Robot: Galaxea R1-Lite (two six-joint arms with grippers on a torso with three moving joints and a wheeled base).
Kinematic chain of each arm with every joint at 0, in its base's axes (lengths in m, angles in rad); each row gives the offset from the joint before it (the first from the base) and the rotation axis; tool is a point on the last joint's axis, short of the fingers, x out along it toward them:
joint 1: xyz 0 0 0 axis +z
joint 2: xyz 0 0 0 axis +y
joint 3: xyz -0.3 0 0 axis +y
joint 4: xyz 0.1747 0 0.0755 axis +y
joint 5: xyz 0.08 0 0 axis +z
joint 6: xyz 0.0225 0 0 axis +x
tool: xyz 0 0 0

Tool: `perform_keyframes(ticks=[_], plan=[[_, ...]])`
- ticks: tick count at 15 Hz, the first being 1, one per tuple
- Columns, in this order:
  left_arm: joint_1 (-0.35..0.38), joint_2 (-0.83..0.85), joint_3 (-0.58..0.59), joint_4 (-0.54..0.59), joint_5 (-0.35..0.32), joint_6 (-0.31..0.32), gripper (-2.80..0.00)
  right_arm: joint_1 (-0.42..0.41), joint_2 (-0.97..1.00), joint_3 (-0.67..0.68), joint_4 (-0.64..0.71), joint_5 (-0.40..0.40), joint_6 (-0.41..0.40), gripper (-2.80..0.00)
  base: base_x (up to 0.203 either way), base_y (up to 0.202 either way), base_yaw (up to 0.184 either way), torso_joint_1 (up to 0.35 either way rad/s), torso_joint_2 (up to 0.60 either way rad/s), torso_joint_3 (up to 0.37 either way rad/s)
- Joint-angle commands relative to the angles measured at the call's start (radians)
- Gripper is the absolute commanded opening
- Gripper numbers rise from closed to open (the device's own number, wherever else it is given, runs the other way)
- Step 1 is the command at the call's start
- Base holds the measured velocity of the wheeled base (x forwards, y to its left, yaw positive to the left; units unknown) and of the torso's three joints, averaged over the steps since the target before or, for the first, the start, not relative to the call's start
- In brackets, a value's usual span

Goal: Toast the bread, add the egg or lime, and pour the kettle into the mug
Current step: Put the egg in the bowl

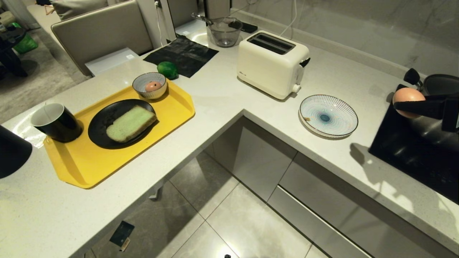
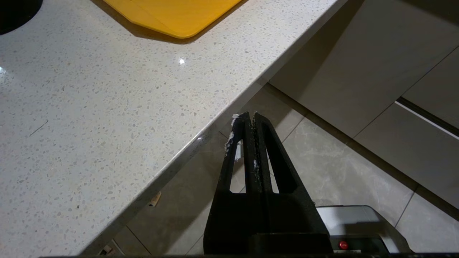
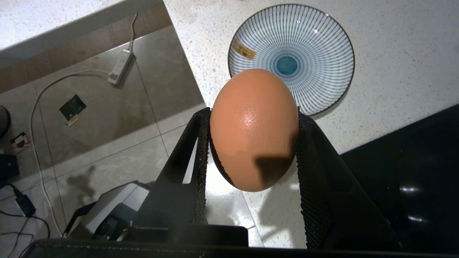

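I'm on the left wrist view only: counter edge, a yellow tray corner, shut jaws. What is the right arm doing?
Observer: The right gripper holds a brown egg between its jaws, to the right of the striped plate.
Operator: Is the bread in the toaster?
Observer: No. The bread lies on a black plate on the yellow tray, and no slice shows in the toaster.
Operator: Where is the mug?
Observer: The mug stands upright at the tray's left edge, beside the black plate.
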Motion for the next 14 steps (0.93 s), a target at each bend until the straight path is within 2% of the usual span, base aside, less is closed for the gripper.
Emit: perform_keyframes(ticks=[1,5,8,14], plan=[[-0.001,0.000,0.002,0.000,0.000,0.000,-2.80,-0.003,-0.017,0.022,-0.006,-0.002,-0.005,-2.80,0.000,0.000,0.000,0.000,0.00,0.000],[0.000,0.000,0.002,0.000,0.000,0.000,-2.80,-0.033,-0.043,0.081,-0.125,-0.016,-0.004,-2.80,0.000,0.000,0.000,0.000,0.00,0.000],[0.001,-0.001,0.000,0.000,0.000,0.000,-2.80,-0.035,-0.052,0.083,-0.129,-0.069,-0.006,-2.80,0.000,0.000,0.000,0.000,0.00,0.000],[0.000,0.001,0.002,0.000,0.000,0.000,-2.80,-0.037,-0.075,0.086,-0.129,-0.069,-0.007,-2.80,0.000,0.000,0.000,0.000,0.00,0.000]])
